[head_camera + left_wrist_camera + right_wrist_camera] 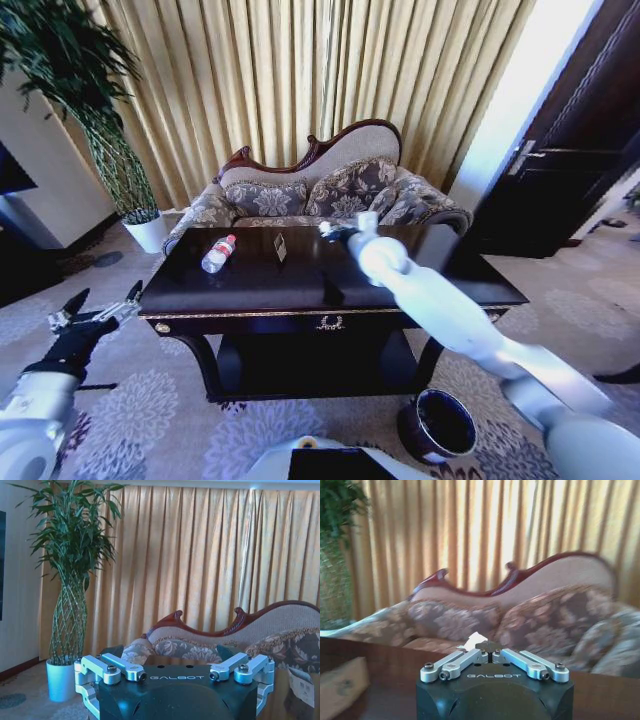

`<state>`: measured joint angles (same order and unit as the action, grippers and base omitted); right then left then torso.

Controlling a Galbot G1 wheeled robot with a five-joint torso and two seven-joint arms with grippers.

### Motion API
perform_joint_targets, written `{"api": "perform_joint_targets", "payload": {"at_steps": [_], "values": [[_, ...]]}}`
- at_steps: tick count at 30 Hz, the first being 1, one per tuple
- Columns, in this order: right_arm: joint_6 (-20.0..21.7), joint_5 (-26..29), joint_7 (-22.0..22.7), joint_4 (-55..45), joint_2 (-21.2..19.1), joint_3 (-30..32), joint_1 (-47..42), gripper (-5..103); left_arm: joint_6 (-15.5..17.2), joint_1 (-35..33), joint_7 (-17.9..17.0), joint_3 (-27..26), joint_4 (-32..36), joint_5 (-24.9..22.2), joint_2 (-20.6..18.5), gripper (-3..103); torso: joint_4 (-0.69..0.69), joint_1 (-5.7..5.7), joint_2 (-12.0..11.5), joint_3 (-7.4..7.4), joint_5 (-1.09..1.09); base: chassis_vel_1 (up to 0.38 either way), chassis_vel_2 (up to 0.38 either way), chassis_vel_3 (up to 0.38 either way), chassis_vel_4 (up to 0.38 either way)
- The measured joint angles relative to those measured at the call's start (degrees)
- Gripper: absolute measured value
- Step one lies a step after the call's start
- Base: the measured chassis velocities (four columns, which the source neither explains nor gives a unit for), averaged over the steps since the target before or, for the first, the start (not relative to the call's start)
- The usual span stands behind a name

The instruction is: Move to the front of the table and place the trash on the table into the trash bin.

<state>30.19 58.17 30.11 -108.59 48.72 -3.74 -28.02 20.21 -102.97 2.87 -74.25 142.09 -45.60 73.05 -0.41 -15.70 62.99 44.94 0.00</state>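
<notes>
The dark glossy table (450, 280) stands before me in the head view. On its left part lies a clear bottle (218, 253) with a red cap, and a small wrapper (280, 247) stands beside it. My right arm reaches over the table's far edge. Its gripper (336, 232) (487, 653) is shut on a white paper wad (473, 640). The dark round trash bin (437, 425) sits on the carpet by the table's right leg. My left gripper (97, 309) (176, 675) hangs open, low and left of the table, holding nothing.
A patterned sofa (320, 190) stands right behind the table, with curtains behind it. A tall plant in a white pot (148, 230) is at the back left. A dark door (570, 150) is on the right. Carpet lies around the table.
</notes>
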Motion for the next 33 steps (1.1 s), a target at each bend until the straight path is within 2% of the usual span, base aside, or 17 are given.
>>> {"api": "perform_joint_targets", "payload": {"at_steps": [2, 3, 6, 7, 8, 12, 13, 15, 16, 18, 20, 21, 25, 33], "values": [[-2.5, -3.7, -3.5, -3.8, -4.5, 8.0, -8.7, 0, -0.9, -0.1, 1.2, -0.2, -0.9, -0.1, -0.4, 100, -0.03, 0.0, 0.0, 0.0, 0.02, 0.0, 0.0, 0.0, 0.0], [-2.5, -3.7, -3.5, -3.8, -4.5, 8.0, -8.7, 0, -0.9, -0.1, 1.2, -0.2, -0.9, -0.1, -0.4, 100, -0.03, 0.0, 0.0, 0.0, 0.02, 0.0, 0.0, 0.0, 0.0], [-7.1, -6.2, -5.4, -8.4, -8.5, 17.0, -19.5, 0, -1.9, 0.2, 2.2, -0.2, -2.1, -0.4, -1.0, 100, -0.04, 0.0, 0.0, 0.0, 0.03, 0.0, 0.0, 0.0, 0.0], [-7.1, -6.2, -5.4, -8.4, -8.5, 17.0, -19.5, 0, -1.9, 0.2, 2.2, -0.2, -2.1, -0.4, -1.0, 100, -0.04, 0.0, 0.0, 0.0, 0.03, 0.0, 0.0, 0.0, 0.0], [-8.1, -6.5, -6.2, -10.7, -9.2, 21.7, -24.2, 0, -2.4, 0.5, 2.8, 0.0, -2.8, -0.5, -1.3, 100, -0.03, 0.01, 0.0, -0.01, 0.0, 0.0, 0.0, 0.0, 0.0], [-9.5, -7.5, -8.3, -17.2, -7.6, 34.6, -38.5, 0, -3.4, 1.6, 4.2, 0.3, -4.8, -1.5, -2.3, 100, 0.02, 0.0, 0.0, 0.0, -0.02, 0.0, 0.0, 0.0, 0.0], [-9.5, -7.5, -8.3, -17.2, -7.6, 34.6, -38.5, 0, -3.4, 1.6, 4.2, 0.3, -4.8, -1.5, -2.3, 100, 0.02, 0.0, 0.0, 0.0, -0.02, 0.0, 0.0, 0.0, 0.0], [-9.6, -8.2, -9.6, -20.3, -5.7, 40.0, -44.0, 0, -3.4, 2.1, 4.4, 0.4, -5.6, -2.0, -3.1, 100, -0.02, 0.0, 0.0, 0.0, -0.01, 0.0, 0.0, 0.0, 0.0], [-10.0, -9.4, -10.9, -23.2, -3.5, 44.1, -49.0, 0, -3.4, 2.7, 4.8, 0.4, -6.4, -2.3, -4.1, 100, -0.02, 0.01, 0.0, 0.0, -0.01, 0.0, 0.0, 0.0, 0.0], [-10.1, -10.2, -11.6, -24.5, -2.3, 45.7, -51.3, 0, -3.4, 3.0, 4.9, 0.4, -6.9, -2.4, -4.7, 100, -0.02, 0.01, 0.0, -0.01, -0.01, 0.0, 0.0, 0.0, 0.0], [-11.1, -13.9, -14.0, -27.5, 1.4, 49.2, -58.4, 0, -3.3, 3.6, 5.3, 0.4, -8.0, -2.9, -6.4, 100, -0.02, 0.01, 0.0, -0.01, -0.01, 0.0, 0.0, 0.0, 0.0], [-11.1, -13.9, -14.0, -27.5, 1.4, 49.2, -58.4, 0, -3.3, 3.6, 5.3, 0.4, -8.0, -2.9, -6.4, 100, -0.02, 0.01, 0.0, -0.01, -0.01, 0.0, 0.0, 0.0, 0.0], [-12.1, -18.7, -15.7, -30.4, 5.4, 50.5, -64.6, 0, -3.0, 4.0, 5.6, 0.9, -8.6, -4.1, -8.0, 100, -0.01, 0.01, 0.0, 0.0, -0.02, 0.0, 0.0, 0.0, 0.0], [-11.8, -20.0, -15.7, -32.3, 6.5, 49.8, -65.1, 0, -2.1, 4.5, 5.7, 1.7, -8.1, -4.6, -8.7, 100, 0.0, 0.0, 0.0, 0.01, -0.02, 0.0, 0.0, 0.0, 0.0]]}}
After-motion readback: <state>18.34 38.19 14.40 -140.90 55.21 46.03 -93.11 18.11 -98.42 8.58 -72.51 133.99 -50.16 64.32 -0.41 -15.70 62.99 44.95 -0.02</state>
